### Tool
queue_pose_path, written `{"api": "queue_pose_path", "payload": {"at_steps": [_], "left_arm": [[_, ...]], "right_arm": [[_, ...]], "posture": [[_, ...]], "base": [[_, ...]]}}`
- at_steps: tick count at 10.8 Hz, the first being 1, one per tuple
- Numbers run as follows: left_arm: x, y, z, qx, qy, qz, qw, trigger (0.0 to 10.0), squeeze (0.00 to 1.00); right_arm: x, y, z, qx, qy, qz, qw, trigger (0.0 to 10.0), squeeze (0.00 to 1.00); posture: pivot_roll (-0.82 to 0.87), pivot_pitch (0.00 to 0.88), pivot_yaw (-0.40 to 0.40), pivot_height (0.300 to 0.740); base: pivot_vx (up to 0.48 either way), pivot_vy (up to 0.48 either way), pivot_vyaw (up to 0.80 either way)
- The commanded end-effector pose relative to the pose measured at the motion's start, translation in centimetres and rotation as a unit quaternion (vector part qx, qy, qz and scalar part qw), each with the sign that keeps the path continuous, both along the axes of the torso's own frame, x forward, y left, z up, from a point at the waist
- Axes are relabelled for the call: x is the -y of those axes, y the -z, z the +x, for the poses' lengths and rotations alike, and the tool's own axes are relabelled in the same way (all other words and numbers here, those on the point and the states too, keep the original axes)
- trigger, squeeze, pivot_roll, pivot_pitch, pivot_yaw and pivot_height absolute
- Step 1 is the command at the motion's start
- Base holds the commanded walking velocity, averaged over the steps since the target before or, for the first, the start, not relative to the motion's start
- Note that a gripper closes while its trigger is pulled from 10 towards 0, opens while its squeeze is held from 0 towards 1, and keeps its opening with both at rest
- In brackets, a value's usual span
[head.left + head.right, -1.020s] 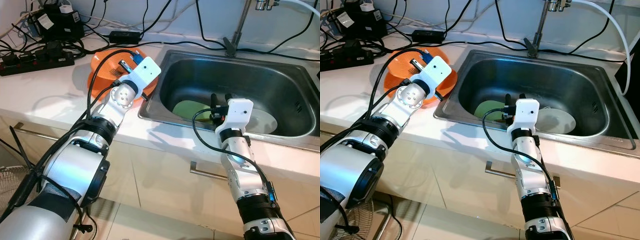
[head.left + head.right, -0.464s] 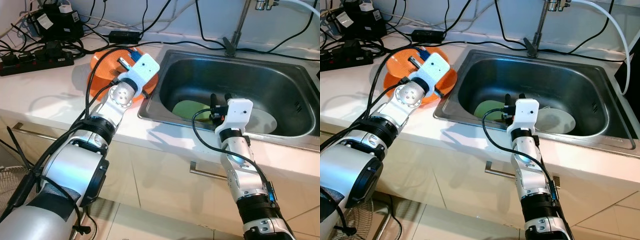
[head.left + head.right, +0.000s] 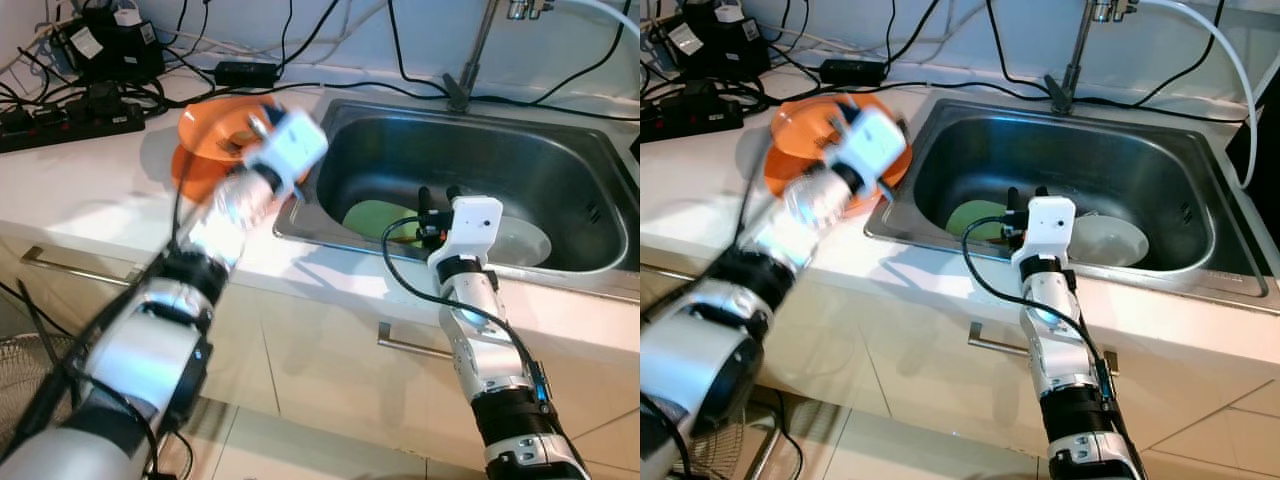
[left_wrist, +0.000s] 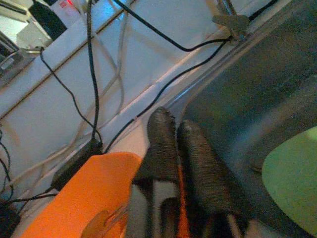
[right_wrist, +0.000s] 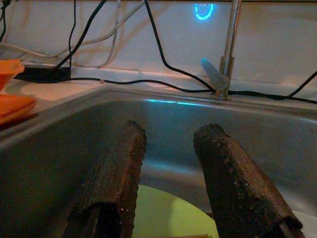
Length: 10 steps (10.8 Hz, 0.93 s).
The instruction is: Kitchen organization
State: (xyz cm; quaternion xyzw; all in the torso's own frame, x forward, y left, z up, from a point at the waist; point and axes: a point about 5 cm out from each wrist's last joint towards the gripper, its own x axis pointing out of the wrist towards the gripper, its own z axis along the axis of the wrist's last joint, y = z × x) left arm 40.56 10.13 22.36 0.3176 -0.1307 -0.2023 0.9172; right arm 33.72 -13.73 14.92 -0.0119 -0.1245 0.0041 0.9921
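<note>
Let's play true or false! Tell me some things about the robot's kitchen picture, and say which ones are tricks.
1. The orange plate is on the counter beside the sink. True.
2. The green plate is on the counter. False: it lies in the sink.
3. The right gripper is open above the sink. True.
4. The left gripper is wide open. False: its fingers sit close together in the air.
5. Water runs from the tap. False: no water shows.
</note>
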Motion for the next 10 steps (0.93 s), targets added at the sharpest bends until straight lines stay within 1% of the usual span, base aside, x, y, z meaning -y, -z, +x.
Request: {"api": "queue_pose_path", "payload": {"at_steps": [1, 2, 4, 8, 10], "left_arm": [[0.3, -0.4, -0.1, 0.004, 0.015, -0.005, 1.0, 10.0, 1.0], [0.6, -0.5, -0.2, 0.006, 0.025, 0.001, 1.0, 10.0, 1.0], [0.9, -0.5, -0.3, 0.001, 0.034, -0.002, 0.999, 10.0, 1.0], [1.7, -1.2, 0.0, 0.002, 0.036, 0.008, 0.999, 10.0, 1.0], [1.7, -1.4, 0.1, -0.002, 0.034, 0.014, 0.999, 10.0, 1.0]], "right_arm": [[0.3, 1.2, -0.1, -0.026, 0.007, -0.001, 1.0, 10.0, 0.0], [0.3, 1.2, -0.1, -0.026, 0.006, -0.001, 1.0, 10.0, 0.0], [0.3, 1.3, -0.3, -0.026, 0.007, 0.0, 1.0, 10.0, 0.0], [0.2, 1.5, -0.6, -0.027, 0.008, 0.0, 1.0, 10.0, 0.0], [0.1, 1.5, -0.7, -0.028, 0.006, 0.0, 1.0, 10.0, 0.0]], "posture": [[0.16, 0.062, 0.029, 0.74], [0.16, 0.061, 0.029, 0.74], [0.15, 0.062, 0.034, 0.74], [0.14, 0.057, 0.044, 0.74], [0.15, 0.062, 0.04, 0.74]], "base": [[0.0, 0.0, 0.0], [0.0, 0.0, 0.0], [0.0, 0.0, 0.0], [0.0, 0.0, 0.0], [0.0, 0.0, 0.0]]}}
